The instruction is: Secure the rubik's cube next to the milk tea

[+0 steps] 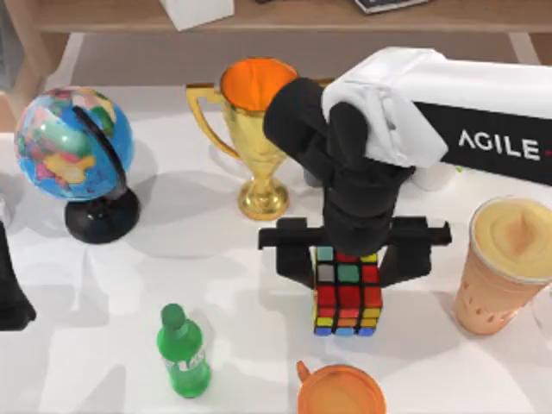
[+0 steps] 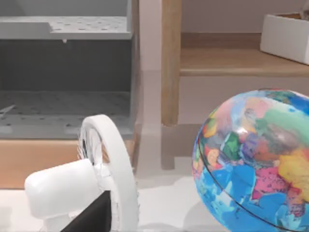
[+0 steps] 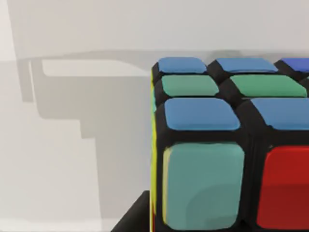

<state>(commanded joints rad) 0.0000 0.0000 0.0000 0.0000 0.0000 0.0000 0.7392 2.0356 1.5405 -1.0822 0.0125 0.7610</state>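
Right gripper (image 1: 347,276) straddles the rubik's cube (image 1: 347,304) mid-table, fingers on its left and right faces, apparently clamped. Cube looks rigid, light, slick-stickered: flat opposite faces suit. Milk tea (image 1: 504,263) stands well right.

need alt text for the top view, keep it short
The right gripper straddles the rubik's cube mid-table, fingers either side, with the milk tea to its right. A globe, trophy and green bottle stand nearby.

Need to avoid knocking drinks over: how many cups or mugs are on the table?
2: the milk tea at the right edge, and an orange mug at the near edge, below the rubik's cube. Others may be hidden.
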